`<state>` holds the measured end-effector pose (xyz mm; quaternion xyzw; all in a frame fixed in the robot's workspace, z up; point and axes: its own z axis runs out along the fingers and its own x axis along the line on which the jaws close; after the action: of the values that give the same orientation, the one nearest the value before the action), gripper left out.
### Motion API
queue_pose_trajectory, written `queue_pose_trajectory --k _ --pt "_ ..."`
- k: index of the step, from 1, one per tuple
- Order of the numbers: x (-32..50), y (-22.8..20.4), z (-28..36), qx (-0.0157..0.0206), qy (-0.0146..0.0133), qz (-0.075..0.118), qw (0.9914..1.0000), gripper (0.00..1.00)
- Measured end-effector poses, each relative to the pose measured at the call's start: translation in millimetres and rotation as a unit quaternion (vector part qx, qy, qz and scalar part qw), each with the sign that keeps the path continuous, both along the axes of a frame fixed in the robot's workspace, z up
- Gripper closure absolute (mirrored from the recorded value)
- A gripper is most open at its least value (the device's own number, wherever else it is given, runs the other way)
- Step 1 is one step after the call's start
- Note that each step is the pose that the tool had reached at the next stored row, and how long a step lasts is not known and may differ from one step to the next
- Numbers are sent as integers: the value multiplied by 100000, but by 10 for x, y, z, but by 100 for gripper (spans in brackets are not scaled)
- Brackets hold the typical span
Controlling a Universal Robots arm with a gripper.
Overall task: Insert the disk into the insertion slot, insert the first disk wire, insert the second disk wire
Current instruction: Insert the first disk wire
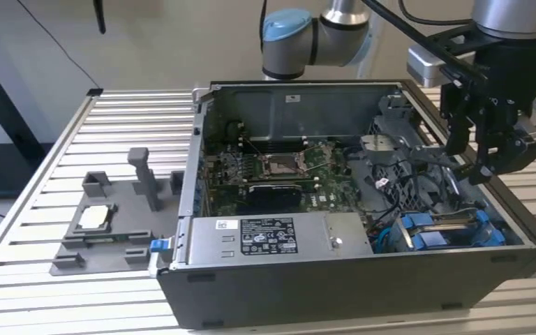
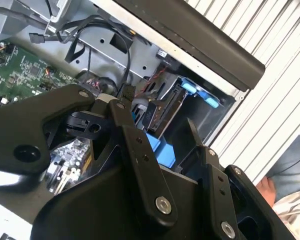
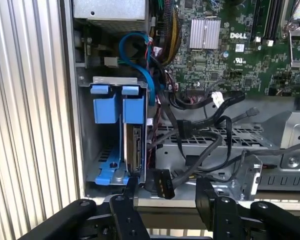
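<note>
Disk (image 3: 137,150), seated edge-on in insertion slot (image 3: 87,150) just beyond hand (image 3: 168,187); hand open, nothing gripped. Judged rigid, fairly heavy, shock-sensitive; best taken by blue carrier tabs (image 3: 133,107). Wire connector (image 3: 160,186) between the fingers (image 3: 130,205): light, limp cable, hard plastic body for pinching.

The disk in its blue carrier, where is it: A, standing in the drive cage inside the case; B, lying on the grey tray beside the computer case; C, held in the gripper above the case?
A: in the first wrist view the disk stands on edge inside the insertion slot.
</note>
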<state>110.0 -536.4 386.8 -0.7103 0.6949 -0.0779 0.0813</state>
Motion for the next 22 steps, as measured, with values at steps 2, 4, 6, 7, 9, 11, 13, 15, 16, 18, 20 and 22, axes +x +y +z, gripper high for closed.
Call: queue_pose_trajectory --k 2,4,6,7,9,11,13,15,16,18,20,22 --pt "0 0 -9 -600 20 362 99998 42" --pt "0 0 -19 -1161 36 753 99990 42" --pt "-5 0 -26 -1547 39 931 99984 42" --pt "-5 0 -29 -1682 39 940 99981 42" --pt "-5 -1 -28 -1763 40 947 99980 42" --pt "-5 0 -29 -1818 40 947 99979 42" --pt "-5 0 -29 -1872 40 947 99978 42" --pt "-5 0 -29 -1905 41 945 99977 50" --pt "-5 0 -29 -1907 42 946 99977 56" --pt "-5 0 -30 -1915 49 945 99977 63" --pt "-5 0 -31 -1917 83 944 99977 75" --pt "-5 0 -33 -1907 88 942 99977 80"
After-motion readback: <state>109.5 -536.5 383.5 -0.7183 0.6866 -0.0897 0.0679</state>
